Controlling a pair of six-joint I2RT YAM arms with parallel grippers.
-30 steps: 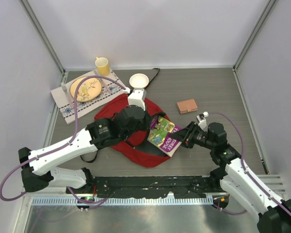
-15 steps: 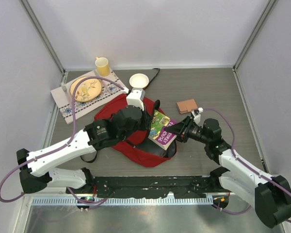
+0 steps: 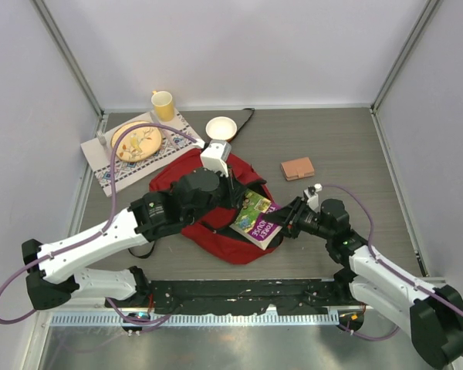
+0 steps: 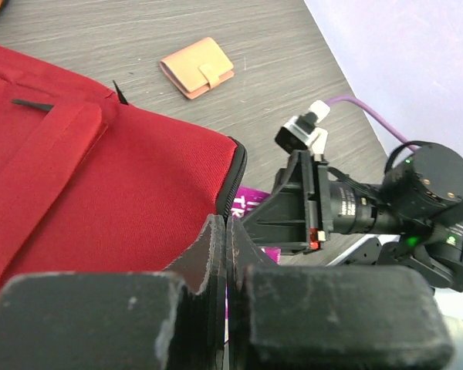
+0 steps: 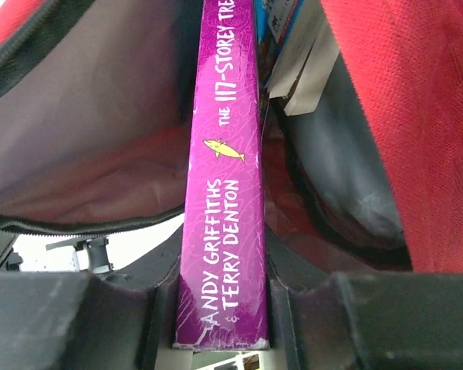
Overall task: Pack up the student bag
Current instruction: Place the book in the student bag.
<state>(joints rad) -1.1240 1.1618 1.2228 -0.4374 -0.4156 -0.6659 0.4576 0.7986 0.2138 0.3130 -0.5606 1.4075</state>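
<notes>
The student bag [image 3: 220,248], dark red with black zipper lines, lies mid-table under my left arm. My left gripper [image 3: 237,198] is shut, its tips [image 4: 228,231] right at the bag's [image 4: 100,185] black zipper edge, holding the top flap up. A purple book [image 3: 256,217] sticks partway into the opening. My right gripper [image 3: 282,226] is shut on its outer end. In the right wrist view the book's spine [image 5: 224,193] runs between the fingers [image 5: 222,308] into the bag, with grey lining [image 5: 92,100] on the left and red fabric on the right.
A tan wallet [image 3: 297,168] lies right of the bag, also in the left wrist view [image 4: 197,67]. A white bowl [image 3: 221,127], a yellow mug [image 3: 163,104] and a plate [image 3: 136,141] on a patterned placemat [image 3: 108,176] sit at the back left.
My right arm has barely moved, and the book sits at the bag's opening much as before. My left arm has stayed nearly in place with the flap.
</notes>
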